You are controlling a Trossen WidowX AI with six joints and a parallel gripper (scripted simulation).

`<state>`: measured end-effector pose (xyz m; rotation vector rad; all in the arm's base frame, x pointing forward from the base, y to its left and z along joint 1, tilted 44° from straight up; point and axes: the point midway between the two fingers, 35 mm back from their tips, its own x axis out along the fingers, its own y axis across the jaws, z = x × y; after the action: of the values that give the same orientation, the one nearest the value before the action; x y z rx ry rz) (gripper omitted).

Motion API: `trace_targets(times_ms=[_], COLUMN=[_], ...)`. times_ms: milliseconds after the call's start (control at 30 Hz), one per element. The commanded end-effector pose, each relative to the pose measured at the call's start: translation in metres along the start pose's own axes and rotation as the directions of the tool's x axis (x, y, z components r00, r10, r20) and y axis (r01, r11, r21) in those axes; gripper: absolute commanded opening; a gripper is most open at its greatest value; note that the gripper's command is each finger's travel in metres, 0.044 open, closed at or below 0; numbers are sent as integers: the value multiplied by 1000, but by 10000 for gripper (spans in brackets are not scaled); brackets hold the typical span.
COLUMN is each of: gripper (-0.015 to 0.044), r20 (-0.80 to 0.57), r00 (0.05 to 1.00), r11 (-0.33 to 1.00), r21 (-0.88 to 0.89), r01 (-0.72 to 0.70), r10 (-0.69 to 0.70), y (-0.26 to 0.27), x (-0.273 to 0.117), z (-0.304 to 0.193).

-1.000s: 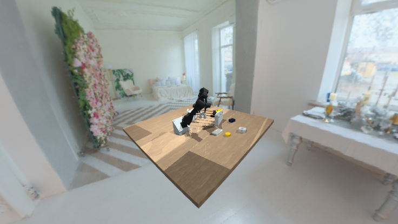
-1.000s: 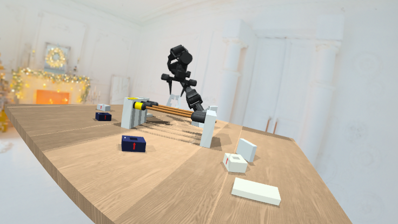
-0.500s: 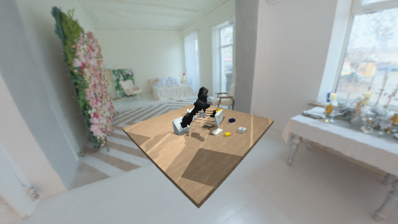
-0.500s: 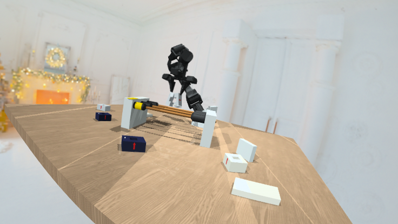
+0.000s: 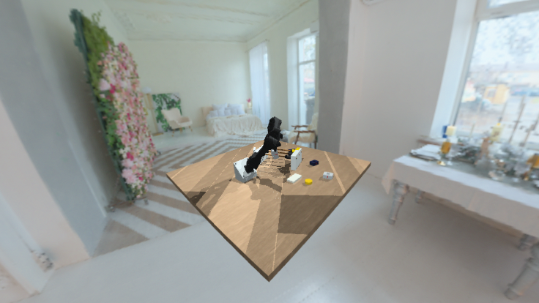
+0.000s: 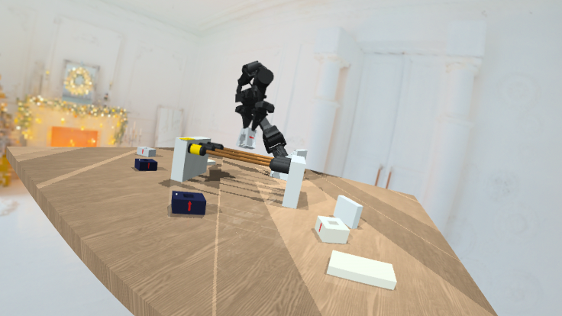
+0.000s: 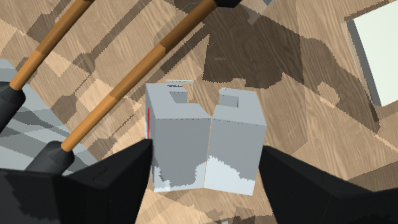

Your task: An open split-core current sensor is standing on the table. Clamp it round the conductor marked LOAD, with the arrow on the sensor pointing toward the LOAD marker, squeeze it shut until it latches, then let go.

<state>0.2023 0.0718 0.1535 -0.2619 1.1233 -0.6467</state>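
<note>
Wood-grained table (image 5: 241, 211) (image 6: 251, 251) (image 7: 320, 150), coppery rods (image 6: 239, 155) (image 7: 117, 95).
</note>
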Motion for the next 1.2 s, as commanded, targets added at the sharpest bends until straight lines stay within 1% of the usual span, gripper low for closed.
trace_targets(times_ms=[0,167,367,533,867,1167], gripper=[0,0,0,0,0,0], r20=[19,29,40,40,43,47], r00=[1000,999,998,998,998,997], r11=[985,941,850,843,812,781], r21=[169,337,524,535,580,620], r01=[-21,-37,-58,-60,-68,-74], r10=[18,29,43,45,53,58], y=[1,3,6,15,53,89], x=[-4,-7,-10,-11,-9,0], z=[2,3,5,13,46,75])
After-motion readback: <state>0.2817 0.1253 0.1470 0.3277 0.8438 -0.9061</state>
